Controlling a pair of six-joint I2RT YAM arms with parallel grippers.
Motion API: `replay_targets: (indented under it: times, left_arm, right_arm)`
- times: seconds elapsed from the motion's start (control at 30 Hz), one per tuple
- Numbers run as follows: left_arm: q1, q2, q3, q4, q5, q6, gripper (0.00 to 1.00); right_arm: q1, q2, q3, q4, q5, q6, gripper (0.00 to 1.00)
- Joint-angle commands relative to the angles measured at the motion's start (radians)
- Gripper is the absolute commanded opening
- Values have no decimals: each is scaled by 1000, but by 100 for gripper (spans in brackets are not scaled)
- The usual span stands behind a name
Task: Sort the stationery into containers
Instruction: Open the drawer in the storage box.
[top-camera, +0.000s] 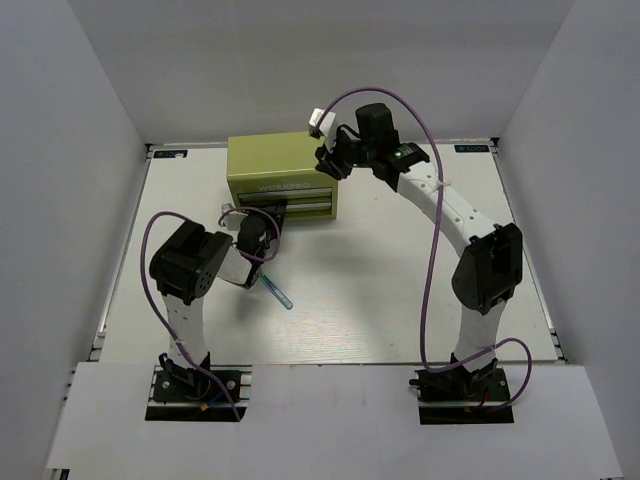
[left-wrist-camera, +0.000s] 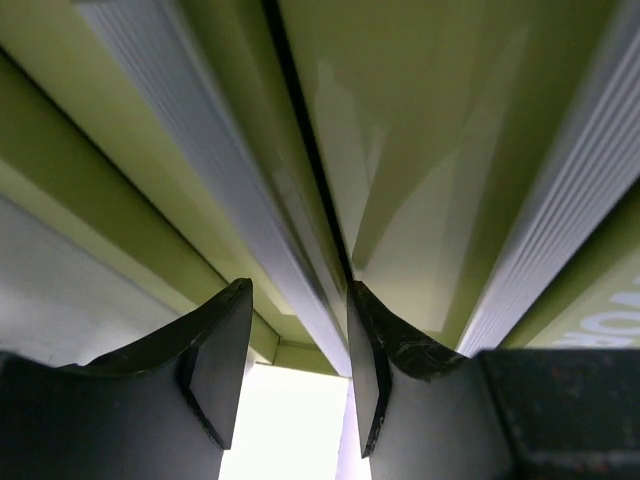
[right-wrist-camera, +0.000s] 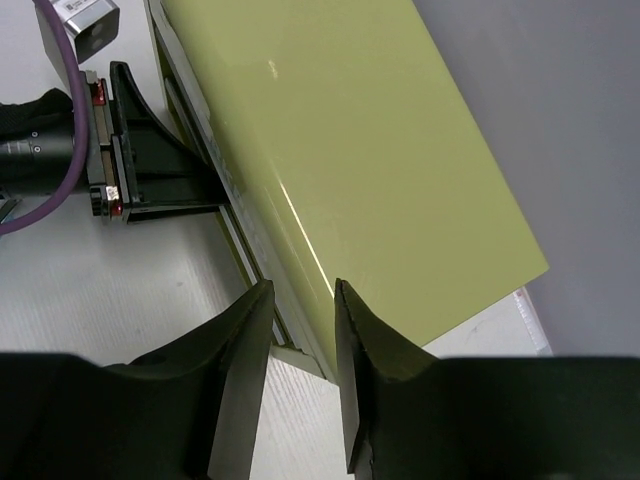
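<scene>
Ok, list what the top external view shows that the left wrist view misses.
Only the top view: the whole cabinet, a light blue pen lying on the table near the left arm, and the right gripper at the cabinet's right end. Only the left wrist view: the ribbed drawer strips and the dark gap between drawer fronts up close, with the left gripper open right in front of them. Both: the olive cabinet front and the left gripper at it.

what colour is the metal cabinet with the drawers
Olive green, a yellowish shade, on the cabinet. It shows best in the right wrist view, where its broad top fills much of the frame.
</scene>
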Motion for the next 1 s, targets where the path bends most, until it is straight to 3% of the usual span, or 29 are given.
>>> replay_targets:
  times: [0.0,0.2,0.7,0.97]
  left_arm:
    - [9,8,35,31,2,-6,53]
    - [18,26,55,42,2,-6,51]
    - [28,95,64,117,11,-16,26]
    - [28,104,55,139,20,-25,8]
  right_arm:
    - [3,20,53,1,-12,0,37]
    - [2,46,59,0,-5,-15,44]
    - [8,75,70,-48,-12,-59,51]
    - [17,91,79,-40,23,-82,71]
